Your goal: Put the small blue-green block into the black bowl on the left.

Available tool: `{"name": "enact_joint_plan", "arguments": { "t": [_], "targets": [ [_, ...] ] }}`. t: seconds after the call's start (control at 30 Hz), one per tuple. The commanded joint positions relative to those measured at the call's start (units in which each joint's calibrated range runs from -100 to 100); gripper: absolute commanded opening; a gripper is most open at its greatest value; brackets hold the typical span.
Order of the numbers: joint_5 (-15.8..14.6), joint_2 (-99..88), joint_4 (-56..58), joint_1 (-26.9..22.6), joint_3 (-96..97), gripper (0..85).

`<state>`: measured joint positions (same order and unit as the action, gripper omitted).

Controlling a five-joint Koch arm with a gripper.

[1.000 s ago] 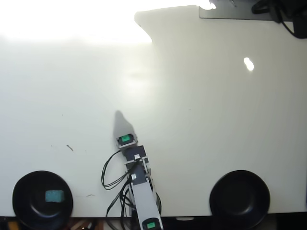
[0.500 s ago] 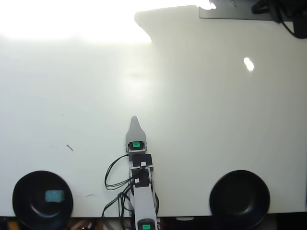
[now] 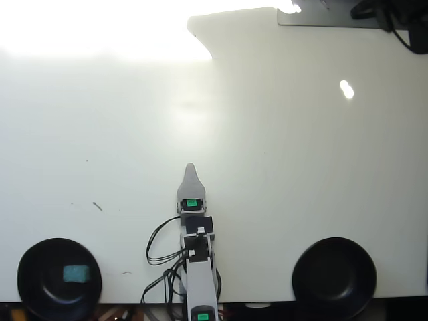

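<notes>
A: small blue-green block is sitting inside the black bowl at the lower left of the frame.

B: yep, and the other black bowl at lower right looks empty. Gripper is at bottom center on the white table, pointing up-frame, only one tip showing, so can't tell its jaw state.

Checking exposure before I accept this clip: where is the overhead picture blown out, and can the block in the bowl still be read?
Overhead view: the table is washed out to pure white along the top left, with a small glare spot at upper right; the small blue-green block shows clearly, if softly, inside the black bowl at lower left; the gripper casts almost no shadow.
</notes>
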<state>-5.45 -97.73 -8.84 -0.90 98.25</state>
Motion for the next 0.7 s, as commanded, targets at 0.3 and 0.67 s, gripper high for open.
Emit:
{"name": "enact_joint_plan", "arguments": {
  "t": [0.3, 0.67],
  "targets": [
    [0.0, -0.5, 6.5, 1.0, 1.8, 49.3],
    [0.0, -0.2, 9.4, 0.8, 1.8, 49.1]
  ]
}}
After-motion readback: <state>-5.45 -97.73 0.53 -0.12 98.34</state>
